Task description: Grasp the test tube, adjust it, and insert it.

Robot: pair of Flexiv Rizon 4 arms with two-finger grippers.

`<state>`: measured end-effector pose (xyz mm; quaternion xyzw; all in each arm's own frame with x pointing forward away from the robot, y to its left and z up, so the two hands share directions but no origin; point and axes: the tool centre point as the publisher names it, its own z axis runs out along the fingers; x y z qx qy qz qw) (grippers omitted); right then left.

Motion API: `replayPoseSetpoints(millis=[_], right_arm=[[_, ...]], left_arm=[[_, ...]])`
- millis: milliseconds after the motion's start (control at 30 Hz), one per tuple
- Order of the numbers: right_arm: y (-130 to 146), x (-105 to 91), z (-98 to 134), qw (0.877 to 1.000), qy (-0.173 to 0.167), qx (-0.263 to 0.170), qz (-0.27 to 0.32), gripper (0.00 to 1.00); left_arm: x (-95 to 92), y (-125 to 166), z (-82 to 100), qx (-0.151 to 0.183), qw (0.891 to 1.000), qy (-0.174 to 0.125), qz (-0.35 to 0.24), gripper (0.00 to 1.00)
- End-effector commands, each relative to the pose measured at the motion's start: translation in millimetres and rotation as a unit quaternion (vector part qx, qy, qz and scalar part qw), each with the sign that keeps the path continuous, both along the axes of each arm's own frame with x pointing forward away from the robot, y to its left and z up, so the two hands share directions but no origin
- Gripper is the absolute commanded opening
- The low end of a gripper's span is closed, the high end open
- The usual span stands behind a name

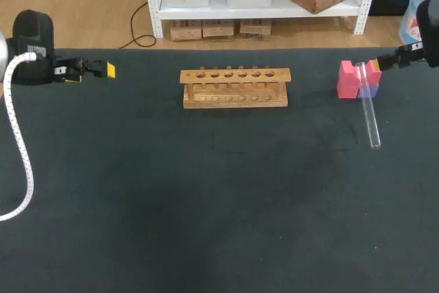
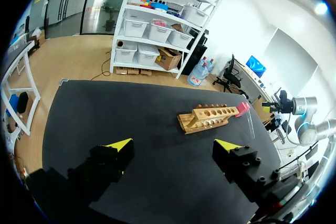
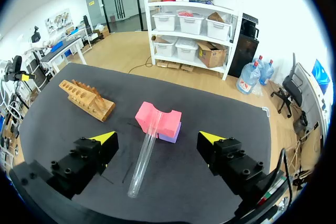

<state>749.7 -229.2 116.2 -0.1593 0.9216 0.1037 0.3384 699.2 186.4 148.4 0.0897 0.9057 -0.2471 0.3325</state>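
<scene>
Wide-open, empty right gripper (image 3: 157, 139) beside glass tube (image 1: 368, 108) at right of frame, tube leaning on pink block (image 1: 353, 80), well apart from wooden rack (image 1: 234, 87) at upper middle; left gripper (image 2: 173, 145) equally wide; likely risk: smooth tube rolling away under off-centre pinch.

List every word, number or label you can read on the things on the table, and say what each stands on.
None can be read.
The wooden rack, the pink block, the glass tube and the dark table show plain surfaces, with no print, numbers or signs in any view.
</scene>
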Motion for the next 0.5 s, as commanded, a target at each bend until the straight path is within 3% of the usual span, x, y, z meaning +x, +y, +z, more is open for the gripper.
replayPoseSetpoints(millis=[33,500], right_arm=[[1.6,-1.5,-1.3,1.0,-0.002,-0.003,0.001,1.0],[13.9,-11.8,-14.4,0.998,-0.013,-0.024,-0.051,1.0]], left_arm=[[0.4,-1.3,1.2,0.003,1.0,0.002,0.002,1.0],[0.4,-1.3,1.2,0.003,1.0,0.002,0.002,1.0]])
